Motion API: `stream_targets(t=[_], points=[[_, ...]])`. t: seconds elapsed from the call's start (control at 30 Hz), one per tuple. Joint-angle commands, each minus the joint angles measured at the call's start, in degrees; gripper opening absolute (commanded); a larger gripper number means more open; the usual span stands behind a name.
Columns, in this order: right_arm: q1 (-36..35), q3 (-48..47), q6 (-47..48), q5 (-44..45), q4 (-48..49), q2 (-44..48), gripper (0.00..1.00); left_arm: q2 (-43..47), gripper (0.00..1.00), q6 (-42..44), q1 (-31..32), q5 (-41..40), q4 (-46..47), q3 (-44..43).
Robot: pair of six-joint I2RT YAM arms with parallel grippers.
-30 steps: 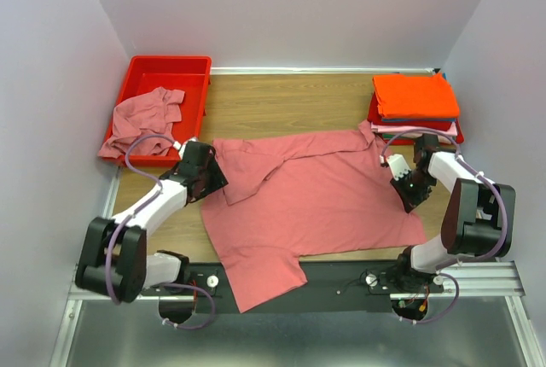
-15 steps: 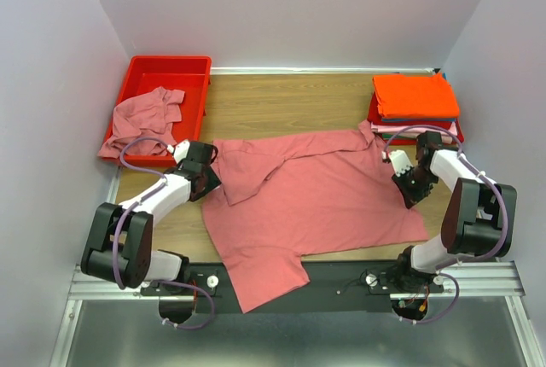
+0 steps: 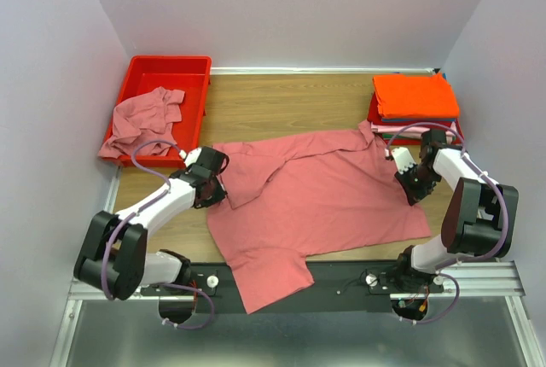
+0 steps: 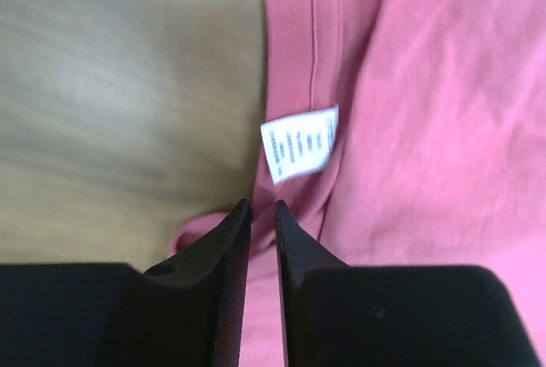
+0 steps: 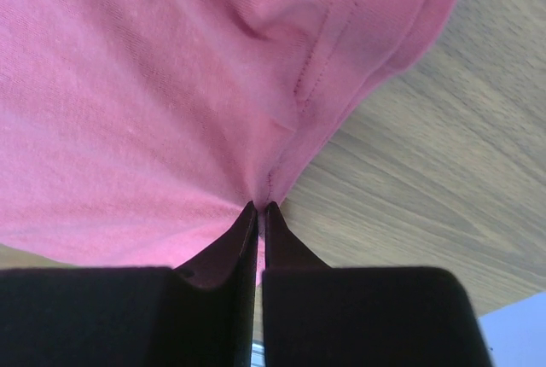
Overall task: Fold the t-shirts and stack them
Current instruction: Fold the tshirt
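Note:
A large rose-pink t-shirt (image 3: 316, 205) lies spread across the wooden table, its lower end hanging over the near edge. My left gripper (image 3: 213, 186) is at the shirt's left edge by the collar. In the left wrist view its jaws (image 4: 259, 207) are pinched narrow on a fold of the pink cloth, just below the white neck tag (image 4: 300, 142). My right gripper (image 3: 408, 181) is shut on the shirt's right hem (image 5: 260, 206), with cloth bunched at its fingertips. Another rose-pink t-shirt (image 3: 145, 119) lies crumpled over the red bin's front.
The red bin (image 3: 171, 72) stands at the back left. A stack of folded shirts with an orange one (image 3: 415, 94) on top sits at the back right, close behind my right arm. White walls close in both sides and the back.
My left gripper moved slightly toward the near edge of the table and its jaws closed on the cloth. The right gripper kept its grip and shifted slightly; the shirt's hem crept a little to the right.

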State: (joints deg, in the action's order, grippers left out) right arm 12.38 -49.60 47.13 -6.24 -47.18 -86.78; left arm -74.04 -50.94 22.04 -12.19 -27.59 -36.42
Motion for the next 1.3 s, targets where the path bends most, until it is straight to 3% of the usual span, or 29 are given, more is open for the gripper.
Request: stream_targets(t=[0.0,0.1,0.17,0.23,0.33,0.4,0.63,0.7,0.77,0.87,0.97,1.1,1.2,1.23,1.27], points=[[1.9,-0.5,3.2,3.1,1.1,-0.6,0.1,7.2,0.26,-1.4,0.9,-0.1,-9.4,-3.0],[2.9,-0.4,4.4,3.9,1.1,-0.8,0.11,10.2,0.31,0.5,0.9,-2.8,-12.5,-7.7],[3.0,-0.7,5.8,3.0,0.9,-0.5,0.15,11.7,0.41,4.6,0.9,-2.3,-11.9,-10.1],[3.0,-1.4,7.3,-0.8,-0.2,0.9,0.3,11.9,0.53,11.7,0.8,0.3,-7.9,-10.8],[2.9,-5.9,10.6,-8.9,-6.3,1.1,0.47,11.9,0.58,19.3,0.7,9.3,-2.4,-11.6],[1.9,-9.6,13.4,-12.1,-11.6,0.3,0.48,13.0,0.64,25.2,0.6,15.0,3.0,-11.7],[-11.8,-13.4,14.3,-16.3,-14.5,1.0,0.61,16.1,0.78,36.0,0.2,12.6,11.6,-14.2],[-20.9,-17.2,14.0,-19.8,-14.6,-0.3,0.62,17.3,0.85,37.1,-0.2,9.7,13.8,-13.9],[-24.8,-19.5,14.4,-23.4,-14.5,-1.8,0.73,18.0,0.86,37.8,-0.5,8.4,14.3,-13.8],[-31.8,-22.7,16.1,-32.4,-12.5,-5.3,1.0,19.3,0.86,38.2,-1.2,6.3,14.8,-13.2],[-37.5,-24.2,23.4,-40.7,-8.7,-7.2,1.0,21.6,0.86,38.1,-1.4,5.2,15.2,-11.7],[-45.0,-24.9,28.1,-40.1,1.9,-10.8,1.0,24.9,0.86,37.7,-1.4,4.4,15.0,-9.1],[-48.9,-28.2,24.9,-35.2,8.0,-15.3,0.83,28.1,0.86,36.9,-1.5,4.4,14.8,-7.5],[-50.3,-29.1,24.2,-32.3,8.8,-16.6,0.68,28.7,0.86,36.7,-1.4,4.4,15.1,-7.1],[-50.9,-30.1,23.2,-31.3,9.8,-18.1,0.61,29.2,0.86,36.4,-1.4,4.5,15.3,-6.7]])
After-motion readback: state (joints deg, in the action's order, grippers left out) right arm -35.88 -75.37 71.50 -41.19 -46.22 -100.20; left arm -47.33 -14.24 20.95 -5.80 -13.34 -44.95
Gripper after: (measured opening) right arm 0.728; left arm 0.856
